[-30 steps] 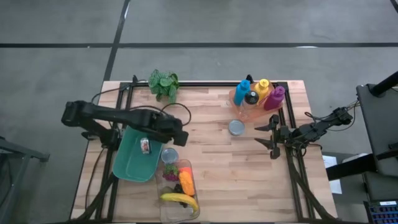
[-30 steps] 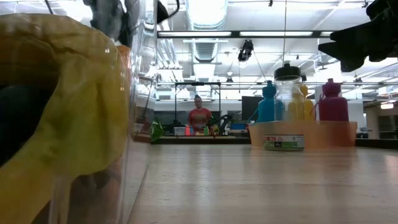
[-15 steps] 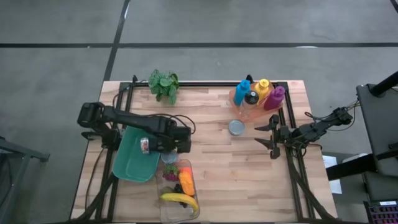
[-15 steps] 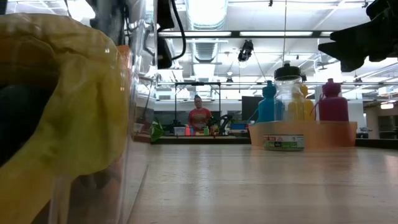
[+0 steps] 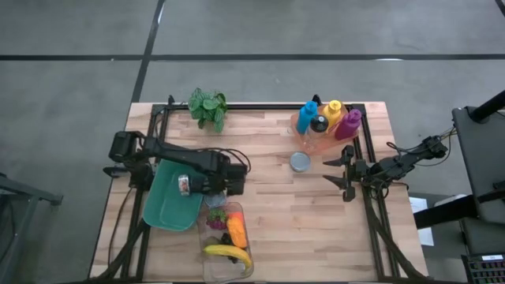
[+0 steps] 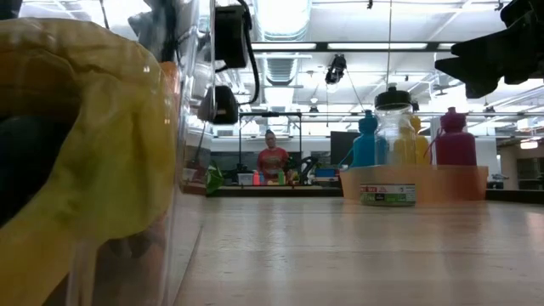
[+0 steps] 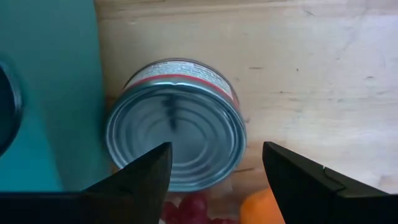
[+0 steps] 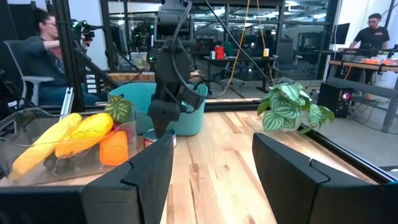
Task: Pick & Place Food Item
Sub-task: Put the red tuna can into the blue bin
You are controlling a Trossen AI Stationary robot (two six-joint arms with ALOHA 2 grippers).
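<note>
Hovering over the desk [image 5: 276, 205] in the high view, the left hand [image 5: 223, 188] sits just above the spot between the green bin [image 5: 170, 207] and the clear food container [image 5: 229, 241]; the can itself is partly hidden under it. Right hand [image 5: 345, 175] waits well apart near the bottle tray [image 5: 312, 142].

Low view: container wall and banana [image 6: 85, 127] fill the foreground, left hand [image 6: 217, 102] hangs behind.

Left wrist view: tuna can [image 7: 176, 123] lies flat, lid up, off to the left, mostly ahead of the left finger, touching the bin edge [image 7: 46, 93], open desk on the other side. Judgement: shift left over the can before descent, bin side tight.

Right wrist view: right fingers [image 8: 149, 165] spread, empty.
</note>
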